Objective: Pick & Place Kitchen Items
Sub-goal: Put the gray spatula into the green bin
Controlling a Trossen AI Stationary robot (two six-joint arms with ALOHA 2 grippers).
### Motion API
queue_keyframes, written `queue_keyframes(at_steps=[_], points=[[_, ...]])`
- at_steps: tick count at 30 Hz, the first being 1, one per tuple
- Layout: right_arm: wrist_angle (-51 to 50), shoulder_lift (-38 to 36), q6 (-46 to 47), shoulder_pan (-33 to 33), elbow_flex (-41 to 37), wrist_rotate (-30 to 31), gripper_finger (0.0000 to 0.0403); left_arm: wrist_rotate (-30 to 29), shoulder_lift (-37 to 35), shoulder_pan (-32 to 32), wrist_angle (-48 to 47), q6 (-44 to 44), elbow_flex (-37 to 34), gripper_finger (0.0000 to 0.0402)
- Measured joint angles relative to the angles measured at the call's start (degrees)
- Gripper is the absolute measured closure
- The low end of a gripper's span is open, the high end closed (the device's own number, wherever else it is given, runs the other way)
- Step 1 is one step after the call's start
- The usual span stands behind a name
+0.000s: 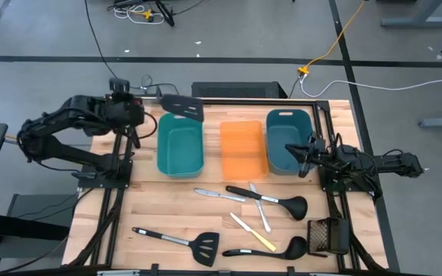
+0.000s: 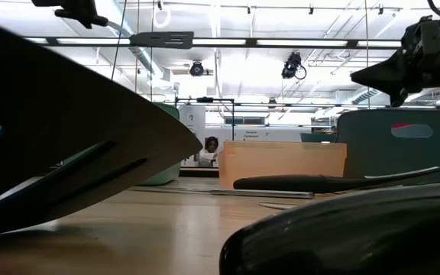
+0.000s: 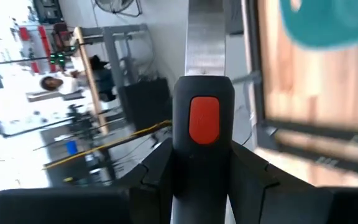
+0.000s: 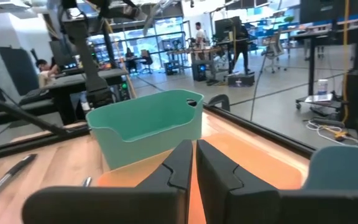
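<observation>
While my left gripper [image 1: 128, 100] grasps a black slotted spatula [image 1: 183, 107] by its handle, the blade hangs above the far rim of the left teal bin [image 1: 180, 143]. Its long axis runs from my jaws toward the bins. My left arm is raised and folded at the tabletop's [image 1: 167, 211] far left corner. My right gripper [image 1: 304, 156], jaws closed and empty, hovers over the right teal bin [image 1: 286, 138].

Three bins stood in a row toward the far edge of the wooden bench [image 1: 167, 207] — a teal bin [image 1: 180, 144], an orange bin [image 1: 243, 148] just beside it, another teal bin [image 1: 288, 140]. A dark mesh object [image 1: 327, 236] lay near the bench's near right corner — well apart from them.
</observation>
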Motion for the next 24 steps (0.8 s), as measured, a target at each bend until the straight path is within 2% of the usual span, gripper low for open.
queue_keyframes(at_steps=[6, 17, 24], points=[[0.0, 0.0, -0.2, 0.0, 0.0, -0.1, 0.0372, -1.6, 0.7, 1.5, 1.6, 11.1, -2.4, 0.0288], [-0.1, 0.1, -0.6, 0.0, 0.0, -0.3, 0.0372, -4.6, 0.8, 1.1, 11.8, 23.4, -20.3, 0.0288], [-0.1, 0.1, -0.6, 0.0, 0.0, -0.1, 0.0372, 1.0, 0.8, 1.1, 16.0, 30.8, -24.9, 0.0288]])
